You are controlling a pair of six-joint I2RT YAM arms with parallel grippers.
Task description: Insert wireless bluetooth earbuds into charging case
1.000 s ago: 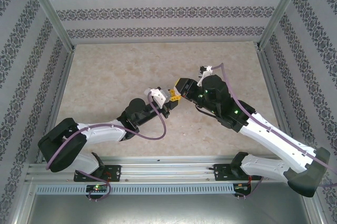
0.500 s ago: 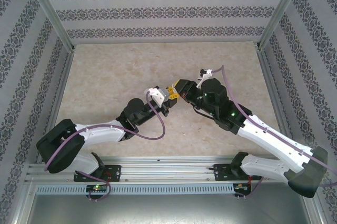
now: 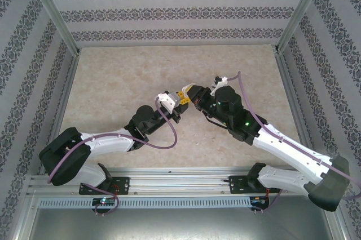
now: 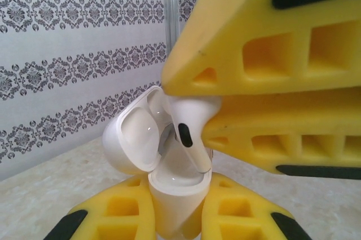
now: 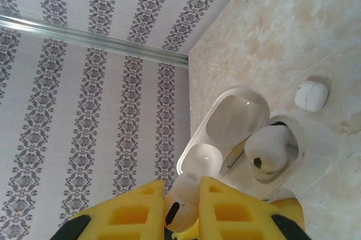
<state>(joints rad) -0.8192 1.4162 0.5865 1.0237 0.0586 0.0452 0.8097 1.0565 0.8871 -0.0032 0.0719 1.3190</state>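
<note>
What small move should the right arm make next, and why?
Probably ease the right gripper along the stem's line, pushing the earbud into the open charging case. The earbud is clamped with its stem tip at the case's mouth, not yet seated; the left gripper holds the case.

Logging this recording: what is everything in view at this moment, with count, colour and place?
open charging case: one, white, lid flipped back, clamped in the left pincer
held earbud: one, white, in the right pincer, stem at the open case's mouth
seated earbud: one, white, apparently sitting in the open case
closed case: one, white, lying on the table
table: one, beige marble pattern
walls: three, grey-on-white patterned, around the table
frame posts: two, silver metal, at the far corners
left pincer: yellow fingers, shut on the open charging case
right pincer: yellow fingers, shut on the held earbud
</note>
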